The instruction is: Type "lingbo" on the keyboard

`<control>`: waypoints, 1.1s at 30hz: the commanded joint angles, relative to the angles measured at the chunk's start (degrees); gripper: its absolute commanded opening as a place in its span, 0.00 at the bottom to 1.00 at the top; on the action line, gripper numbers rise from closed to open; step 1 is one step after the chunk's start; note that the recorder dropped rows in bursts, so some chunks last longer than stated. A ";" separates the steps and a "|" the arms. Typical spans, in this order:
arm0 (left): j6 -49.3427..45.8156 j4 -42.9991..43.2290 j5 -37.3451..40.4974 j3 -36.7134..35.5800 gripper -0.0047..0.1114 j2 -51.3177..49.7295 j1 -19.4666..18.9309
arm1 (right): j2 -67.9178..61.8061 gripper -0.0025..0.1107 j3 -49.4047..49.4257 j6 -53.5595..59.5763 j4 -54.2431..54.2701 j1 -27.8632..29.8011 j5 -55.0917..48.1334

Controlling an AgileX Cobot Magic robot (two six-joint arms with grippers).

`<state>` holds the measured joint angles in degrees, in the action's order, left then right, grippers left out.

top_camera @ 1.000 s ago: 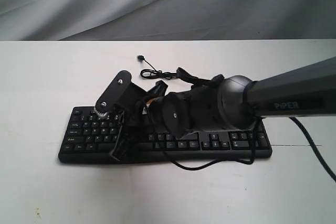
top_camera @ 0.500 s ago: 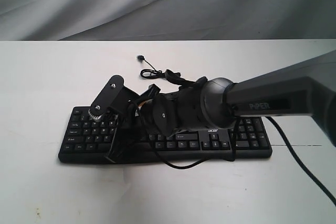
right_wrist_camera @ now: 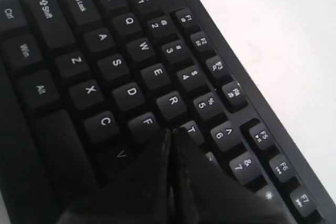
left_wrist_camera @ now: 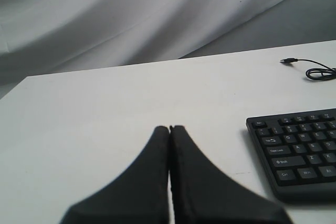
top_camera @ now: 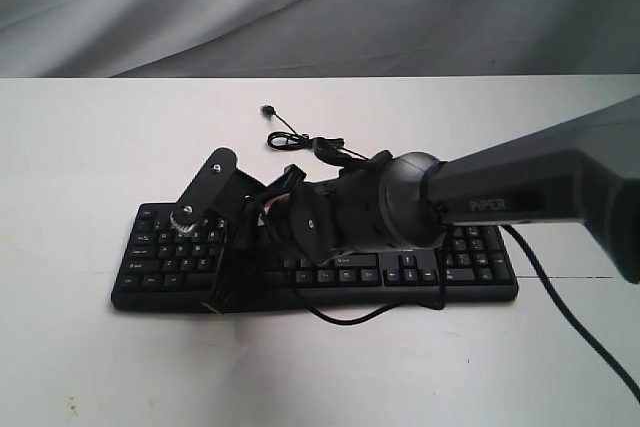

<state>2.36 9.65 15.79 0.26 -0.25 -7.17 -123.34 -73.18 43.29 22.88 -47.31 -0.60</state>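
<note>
White table (top_camera: 80, 147), grey cloth behind. Keyboard (top_camera: 470, 265) lies flat mid-table, toward the near side, long axis left-right. Its cable (top_camera: 298, 139) coils just beyond the far edge.

Right gripper (right_wrist_camera: 171, 132): fingers pressed together, nothing held. The tip is low over the keyboard's left half, where F, R and T meet, and G is hidden under it. Can't tell if it touches a key.

Left gripper (left_wrist_camera: 169, 129): also pinched together and empty, over bare table left of the keyboard.

Risks as I judge them:
- The tip sits on a key boundary, so you may hit F or T along with G, or double-press.
- The arm hides the middle rows in the exterior view, so you can't verify the letter there.
- The arm lead (top_camera: 345, 321) droops over the near edge. It could snag or drag the keyboard sideways.

Press straight down, no sideways load.
</note>
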 commanded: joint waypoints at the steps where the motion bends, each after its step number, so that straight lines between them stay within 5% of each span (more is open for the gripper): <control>1: 0.25 -0.10 -0.57 -0.26 0.04 0.25 0.42 | -0.07 0.02 -0.28 -0.32 -0.68 -0.03 -0.14; 33: 0.25 -0.10 -0.57 -0.26 0.04 0.25 0.42 | 2.17 0.02 -0.14 -0.23 -2.18 0.08 -1.71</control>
<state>2.36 9.65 15.79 0.26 -0.25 -7.17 -122.82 -73.18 43.29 21.82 -47.31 -1.46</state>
